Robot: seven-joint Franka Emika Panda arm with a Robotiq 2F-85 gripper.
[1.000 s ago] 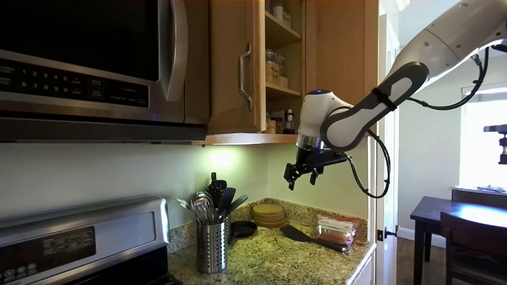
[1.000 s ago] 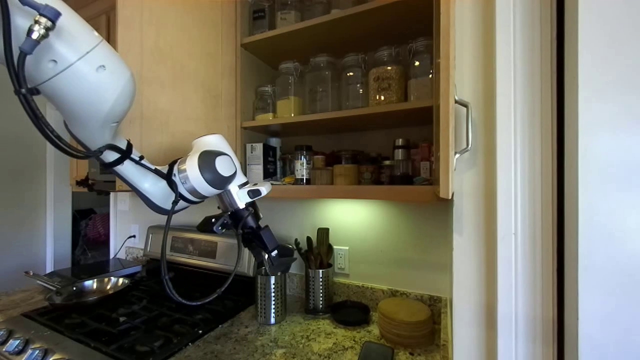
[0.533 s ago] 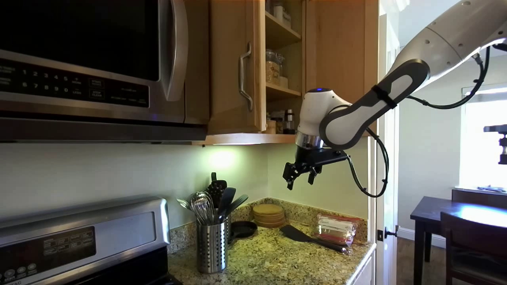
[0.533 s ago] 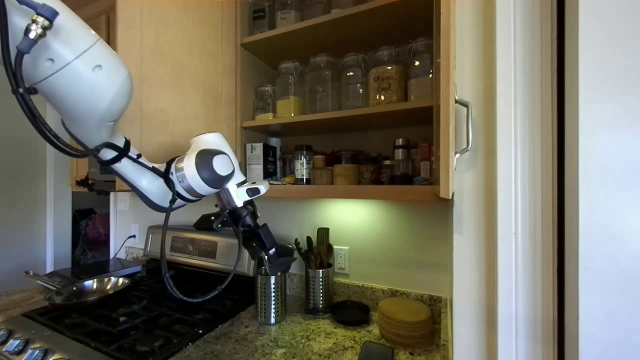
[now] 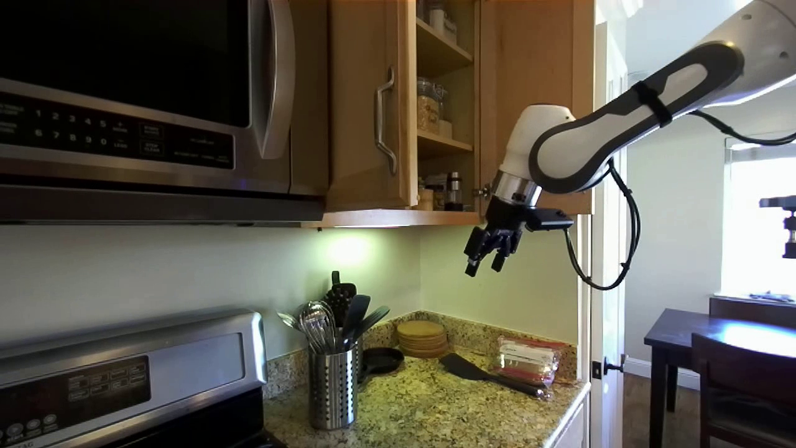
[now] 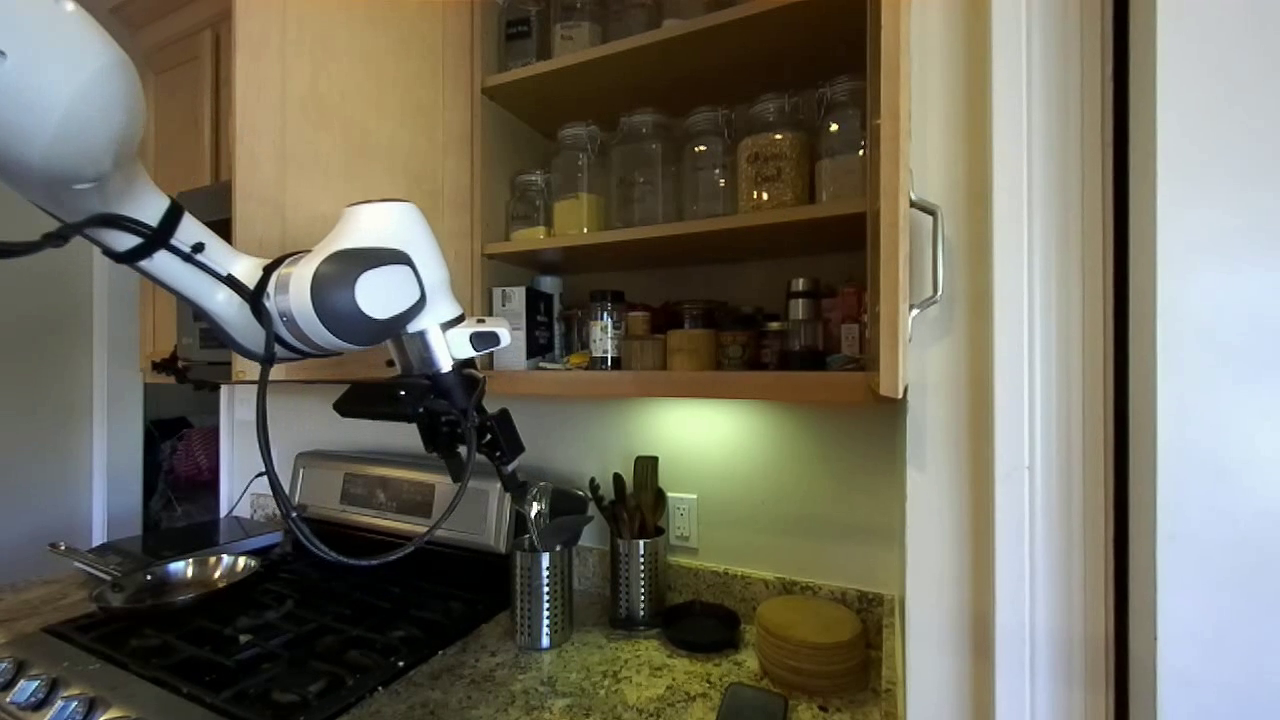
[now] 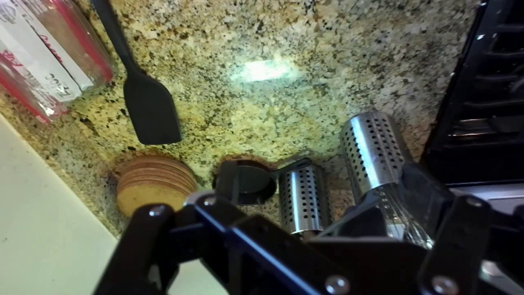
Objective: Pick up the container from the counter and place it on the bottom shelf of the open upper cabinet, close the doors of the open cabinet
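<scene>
My gripper [image 5: 485, 266] is open and empty, tilted down in the air below the cabinet. In the wrist view its black fingers stand wide apart [image 7: 325, 186] with nothing between them. The upper cabinet is open; a door [image 5: 357, 106] with a metal handle [image 5: 378, 118] and a further door panel [image 5: 535, 68] stand out from it. In an exterior view a door edge [image 6: 890, 330] with handle [image 6: 937, 250] shows. The bottom shelf [image 6: 700, 385] holds a box [image 6: 512, 325], jars and a grinder [image 6: 803, 310]. Which of these is the container, I cannot tell.
The granite counter [image 5: 429, 410] bears perforated steel utensil holders [image 5: 333, 392], round boards [image 5: 421, 339], a small black pan [image 6: 700, 626], a black spatula [image 7: 151, 108] and a plastic bag pack [image 7: 45, 61]. The stove [image 6: 300, 620] and microwave [image 5: 205, 140] are alongside.
Over the last half second the arm has risen and drawn back, away from the cabinet. The gripper has moved up with it and tilted more. The doors and counter items have not moved.
</scene>
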